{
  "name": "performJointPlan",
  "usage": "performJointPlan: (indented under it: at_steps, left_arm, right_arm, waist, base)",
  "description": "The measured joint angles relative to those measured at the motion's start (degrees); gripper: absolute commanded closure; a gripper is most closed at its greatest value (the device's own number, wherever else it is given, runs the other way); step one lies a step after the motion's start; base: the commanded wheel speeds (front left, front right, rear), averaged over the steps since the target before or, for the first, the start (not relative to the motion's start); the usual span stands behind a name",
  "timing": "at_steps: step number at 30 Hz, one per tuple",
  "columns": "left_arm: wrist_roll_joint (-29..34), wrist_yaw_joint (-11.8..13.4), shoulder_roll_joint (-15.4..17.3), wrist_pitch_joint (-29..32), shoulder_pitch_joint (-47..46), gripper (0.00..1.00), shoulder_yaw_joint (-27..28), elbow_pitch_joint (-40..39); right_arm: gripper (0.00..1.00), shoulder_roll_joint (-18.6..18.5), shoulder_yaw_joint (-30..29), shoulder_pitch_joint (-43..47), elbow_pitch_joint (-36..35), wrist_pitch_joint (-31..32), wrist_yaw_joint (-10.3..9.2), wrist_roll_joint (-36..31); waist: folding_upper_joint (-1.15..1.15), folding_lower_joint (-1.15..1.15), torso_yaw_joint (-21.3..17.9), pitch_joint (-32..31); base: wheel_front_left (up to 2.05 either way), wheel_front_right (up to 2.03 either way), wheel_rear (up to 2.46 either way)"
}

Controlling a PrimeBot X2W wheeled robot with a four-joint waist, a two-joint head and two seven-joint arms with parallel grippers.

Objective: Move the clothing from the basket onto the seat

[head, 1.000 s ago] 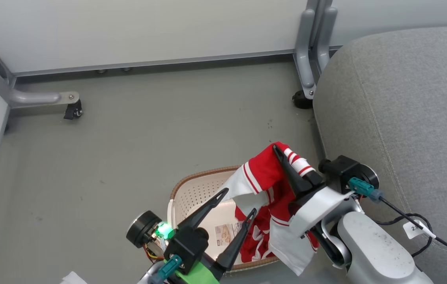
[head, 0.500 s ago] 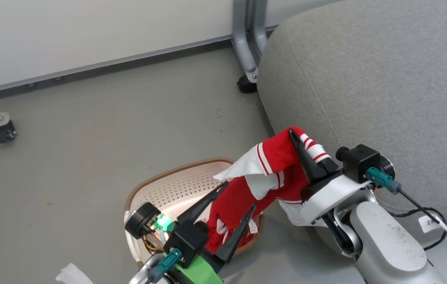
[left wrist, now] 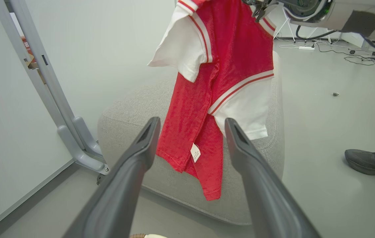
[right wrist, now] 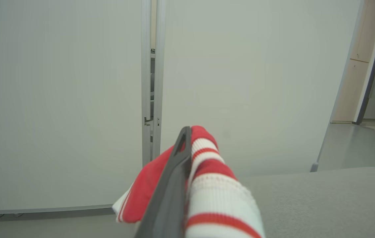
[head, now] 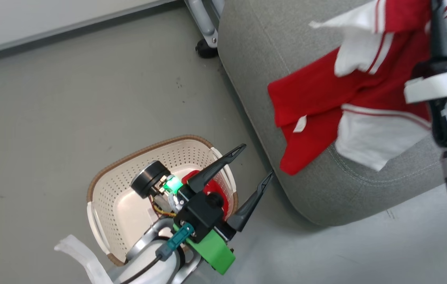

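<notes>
the grey seat is the biggest thing in front of me, a rounded cushion on the floor beside a partition leg. over its near corner hangs the red shirt, white sleeves and striped trim, pinched at its ribbed collar end by the right claw, whose fingers are pressed tight together on the cloth. the shirt's long axis runs straight down from that claw, its label and hem lowest. from the left wrist view the hem looks level with the seat's front face, though i cannot tell whether it touches the cushion.

the basket sits on the floor just beside the seat, and a second red garment shows as a patch in its bottom, mostly hidden behind the left claw. that claw is spread wide with nothing in it and hovers over the basket, fingers pointing toward the seat.

so the drop depends on the right arm: it is the nearer one, and the cushion lies below and a little beyond the dangling cloth. i judge it should carry further over the top before letting go, or the shirt may slide off the rounded edge.

count: one seat, one basket, two garments, two claws, and one shoe off to the side.
</notes>
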Motion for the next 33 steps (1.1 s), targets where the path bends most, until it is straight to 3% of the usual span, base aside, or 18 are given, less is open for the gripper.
performJointPlan:
  at_steps: [8,16,25,31,32,33]
  left_arm:
    - [1.16,-0.05,1.18,0.71,-5.49,0.00,-1.10,-2.19]
    - [1.75,-0.25,1.69,0.85,-9.50,0.00,-2.36,-3.49]
    - [2.26,-0.25,2.54,0.21,-11.41,0.00,-2.47,-2.83]
    - [2.07,0.10,2.75,-0.14,-11.89,0.00,-2.32,-2.04]
    - [1.91,0.33,2.78,-0.21,-11.85,0.00,-2.13,-1.77]
    - [1.74,0.56,2.85,-0.38,-11.79,0.00,-2.03,-1.55]
  right_arm:
    - [1.00,-8.69,-11.52,-14.02,1.56,0.65,0.01,-1.19]
    - [1.00,-15.13,-18.25,-22.96,6.65,0.26,0.02,-2.93]
    - [1.00,-10.55,-15.35,-20.63,21.31,0.01,0.02,-2.74]
    - [1.00,-6.69,-16.57,-15.85,23.57,-0.01,0.02,-1.75]
    - [0.84,-5.79,-16.92,-14.80,23.83,-0.01,0.03,-1.72]
    - [0.60,-4.99,-17.22,-13.91,23.91,-0.01,0.02,-1.67]
  waist:
    - [0.00,0.00,1.70,8.02]
    - [0.00,0.01,4.41,15.94]
    - [0.00,0.01,6.43,22.77]
    - [0.00,0.01,7.35,23.78]
    - [0.00,0.01,7.36,23.62]
    - [0.00,0.01,7.34,23.42]
  base:
    - [0.00,0.00,0.00]
    - [0.00,0.00,0.00]
    - [0.00,0.00,0.00]
    - [0.00,0.00,0.00]
    - [0.00,0.00,0.00]
    - [0.00,0.00,0.00]
